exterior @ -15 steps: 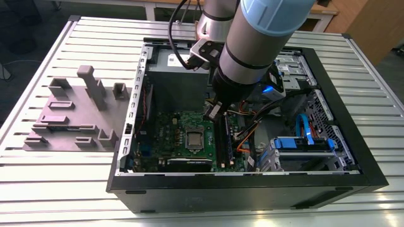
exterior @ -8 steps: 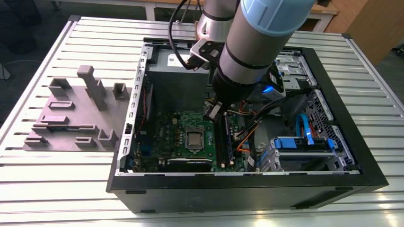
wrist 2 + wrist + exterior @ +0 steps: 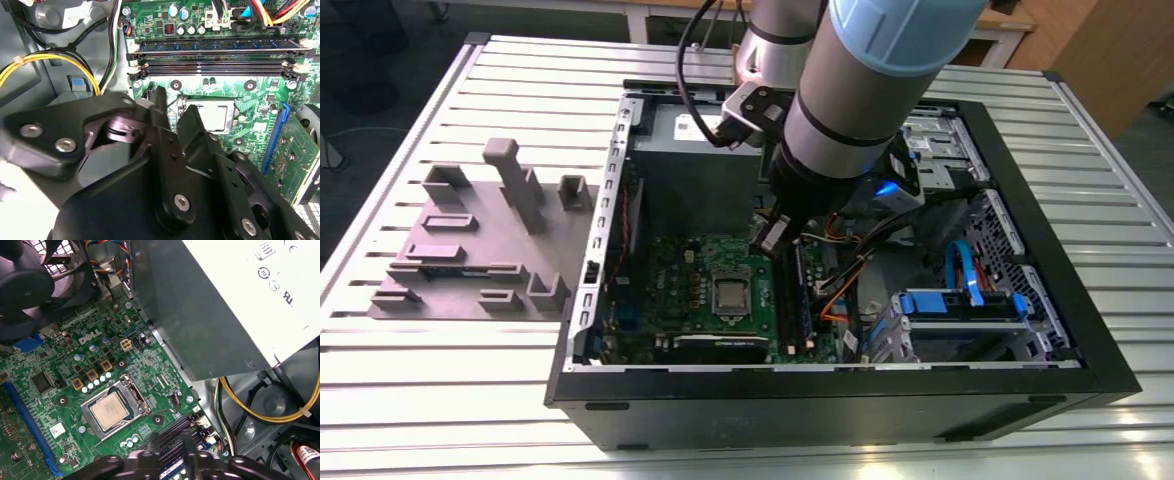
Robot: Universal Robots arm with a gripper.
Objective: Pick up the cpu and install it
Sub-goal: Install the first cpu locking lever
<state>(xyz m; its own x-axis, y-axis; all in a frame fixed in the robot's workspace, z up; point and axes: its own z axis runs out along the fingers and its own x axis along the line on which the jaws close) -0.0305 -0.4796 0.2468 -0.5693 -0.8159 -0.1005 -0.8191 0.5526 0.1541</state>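
The cpu [image 3: 111, 411], a small square chip with a silvery top, lies flat in its socket on the green motherboard [image 3: 60, 375] inside the open computer case [image 3: 841, 400]. It also shows in the exterior view [image 3: 731, 291] and in the second wrist view [image 3: 212, 117], partly behind a finger. My gripper [image 3: 774, 235] hangs above the board, beside the socket on the memory-slot side. Its two black fingers [image 3: 161, 107] stand a narrow gap apart with nothing between them. The gripper [image 3: 170, 440] does not touch the chip.
A large grey power supply [image 3: 225, 300] with a white label looms close by. Long memory slots [image 3: 215, 55] run past the socket. Yellow cables [image 3: 60, 62], a black fan [image 3: 25, 285] and a blue drive caddy [image 3: 961, 305] crowd the case. A grey fixture [image 3: 480, 240] sits on the slatted table.
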